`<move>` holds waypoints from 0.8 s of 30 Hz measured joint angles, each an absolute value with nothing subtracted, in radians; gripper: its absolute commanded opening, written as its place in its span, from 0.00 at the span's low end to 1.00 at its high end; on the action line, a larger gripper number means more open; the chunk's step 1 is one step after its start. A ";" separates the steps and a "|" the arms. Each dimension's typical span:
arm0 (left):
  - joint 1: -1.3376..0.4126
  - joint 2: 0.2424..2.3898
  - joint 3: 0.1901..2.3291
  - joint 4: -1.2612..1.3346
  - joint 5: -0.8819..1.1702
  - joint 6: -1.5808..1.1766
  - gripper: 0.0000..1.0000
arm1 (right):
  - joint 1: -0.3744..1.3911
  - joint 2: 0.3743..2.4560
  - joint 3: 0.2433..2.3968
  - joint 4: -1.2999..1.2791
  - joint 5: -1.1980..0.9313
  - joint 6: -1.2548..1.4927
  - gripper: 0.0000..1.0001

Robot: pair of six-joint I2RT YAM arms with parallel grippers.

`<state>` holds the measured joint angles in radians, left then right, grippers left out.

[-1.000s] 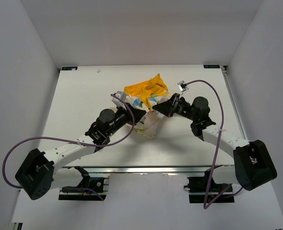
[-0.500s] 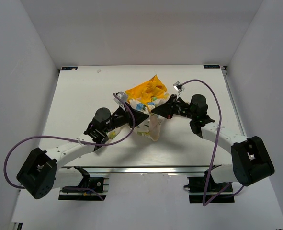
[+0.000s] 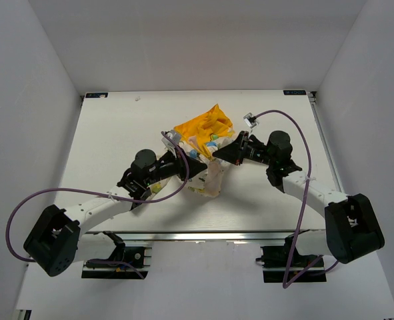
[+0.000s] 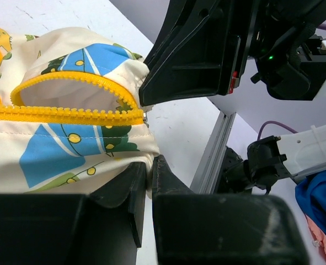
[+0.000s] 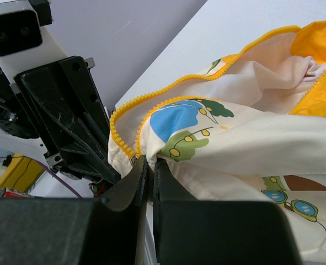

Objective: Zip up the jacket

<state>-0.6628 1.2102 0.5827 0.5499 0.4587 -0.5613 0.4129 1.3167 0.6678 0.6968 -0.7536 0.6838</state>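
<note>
The left fingers (image 4: 124, 190) are closed almost fully, with the hem of the jacket (image 4: 69, 149) pinched between them just below the yellow zipper (image 4: 69, 113). The right fingers (image 5: 168, 190) are likewise pressed together on a fold of printed cloth beside the zipper teeth. The jacket is held bunched near the middle of the white bench (image 3: 117, 127), which is enclosed by plain white walls (image 3: 203, 47). From above, both grips are hidden by the arms, and the sleeves cannot be made out.
</note>
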 measured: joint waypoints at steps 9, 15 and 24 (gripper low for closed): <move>-0.664 1.215 0.587 0.517 0.482 -0.549 0.00 | 0.413 1.315 0.679 0.687 -0.768 0.715 0.00; -0.671 1.230 0.601 0.448 0.471 -0.531 0.00 | 0.409 1.315 0.688 0.634 -0.783 0.719 0.00; -0.685 1.216 0.620 0.346 0.403 -0.552 0.35 | 0.406 1.313 0.701 0.552 -0.808 0.699 0.00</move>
<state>-0.6846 1.2160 0.6201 0.3458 0.4034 -0.5522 0.4061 1.3132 0.7013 0.5518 -0.8078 0.6991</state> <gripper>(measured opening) 0.313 0.049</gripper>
